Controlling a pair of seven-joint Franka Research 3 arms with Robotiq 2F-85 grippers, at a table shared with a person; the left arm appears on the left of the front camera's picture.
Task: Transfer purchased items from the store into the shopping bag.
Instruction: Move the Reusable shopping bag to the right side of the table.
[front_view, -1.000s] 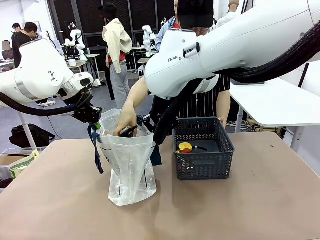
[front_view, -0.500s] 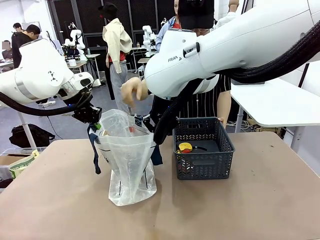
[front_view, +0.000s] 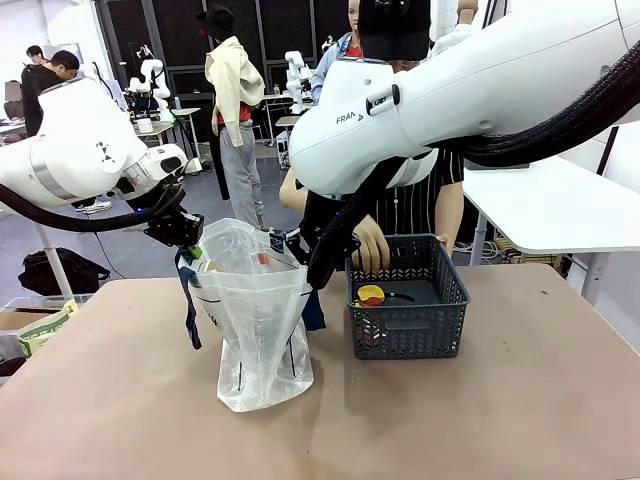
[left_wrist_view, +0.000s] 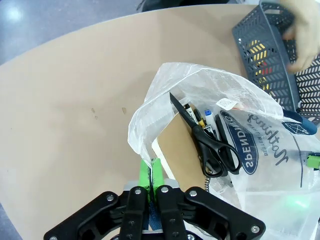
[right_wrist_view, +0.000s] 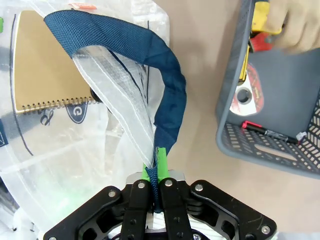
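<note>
Hand (front_view: 372, 245) has gone from bag (front_view: 255, 330) to basket (front_view: 405, 340), where a yellow item (front_view: 371, 295) remains; scissors (left_wrist_view: 207, 145) are bagged; left gripper (left_wrist_view: 150, 174) pinches the bag rim, right gripper (right_wrist_view: 156, 172) the strap (right_wrist_view: 170, 90).

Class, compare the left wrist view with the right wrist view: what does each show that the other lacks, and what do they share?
The left wrist view offers black scissors lying inside the bag. The right wrist view offers a red-capped pen in the basket, and fingers pinching the bag's blue handle. Both share the bag, the brown notebook, the basket and a person's hand at the basket.
</note>
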